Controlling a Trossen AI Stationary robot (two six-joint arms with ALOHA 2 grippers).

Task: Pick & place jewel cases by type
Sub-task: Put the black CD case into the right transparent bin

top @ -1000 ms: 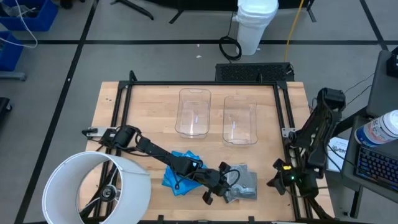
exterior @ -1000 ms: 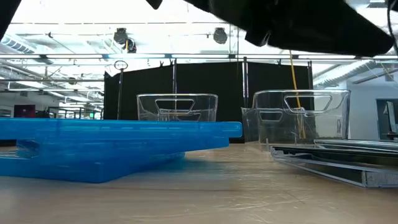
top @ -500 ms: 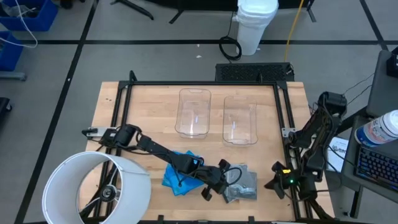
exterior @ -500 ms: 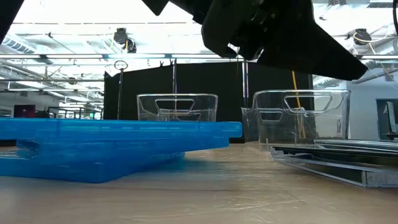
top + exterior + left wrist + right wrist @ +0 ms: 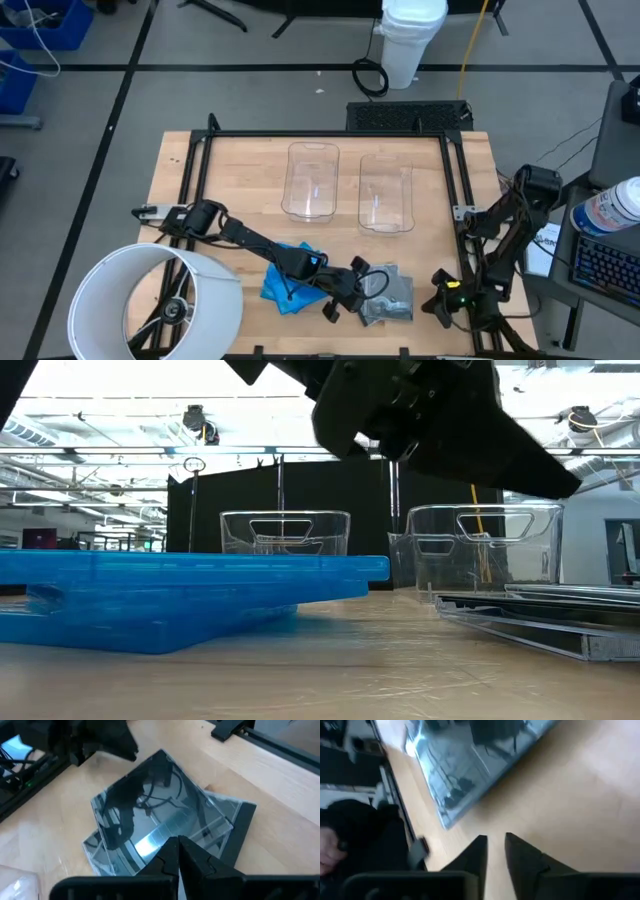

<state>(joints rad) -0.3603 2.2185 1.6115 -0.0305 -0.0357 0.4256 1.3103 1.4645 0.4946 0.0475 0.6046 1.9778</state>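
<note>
Several smoky grey jewel cases (image 5: 392,297) lie in a loose stack flat on the table near its near edge, fanned out in the left wrist view (image 5: 160,815). Blue jewel cases (image 5: 283,280) lie stacked to their left, the top one overhanging (image 5: 180,585). My left gripper (image 5: 335,308) is shut and hovers between the two stacks, fingertips (image 5: 177,842) over the grey stack's edge and clear of the table. My right gripper (image 5: 437,305) waits by the table's right rail, fingers all but together (image 5: 494,845), grey cases (image 5: 470,765) ahead of it.
Two clear rectangular bins (image 5: 312,180) (image 5: 387,195) stand side by side toward the far edge, also in the low view (image 5: 285,532) (image 5: 480,545). A black frame (image 5: 320,135) rims the table. A large white cylinder (image 5: 150,300) covers the near left corner.
My left gripper has dropped into the low view above the grey cases and shifted slightly toward the far edge. My right arm has come down, its gripper sliding a little toward the near edge. The cases have stayed put.
</note>
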